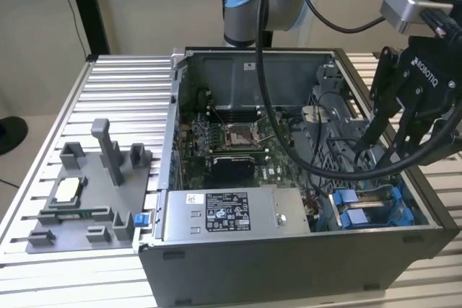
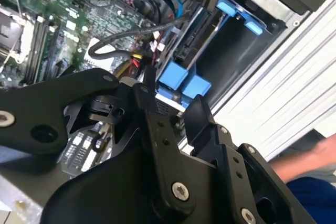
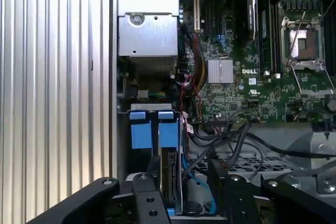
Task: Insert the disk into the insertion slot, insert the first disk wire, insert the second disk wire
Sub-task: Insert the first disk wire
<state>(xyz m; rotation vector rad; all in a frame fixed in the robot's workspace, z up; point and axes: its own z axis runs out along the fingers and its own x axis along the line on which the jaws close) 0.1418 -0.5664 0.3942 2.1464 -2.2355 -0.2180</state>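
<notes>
Black gripper, linkage close to the lens in both wrist views, jaws standing apart with nothing clamped between them, hanging over the drive end of the open computer case. Directly below the fingertips: disk with blue pull tabs, set on edge in the insertion slot of the drive cage, black cables and a blue cable just beside it. Further out: motherboard, silver power supply, ribbed aluminium table, grey fixture tray at the exterior view's left.
</notes>
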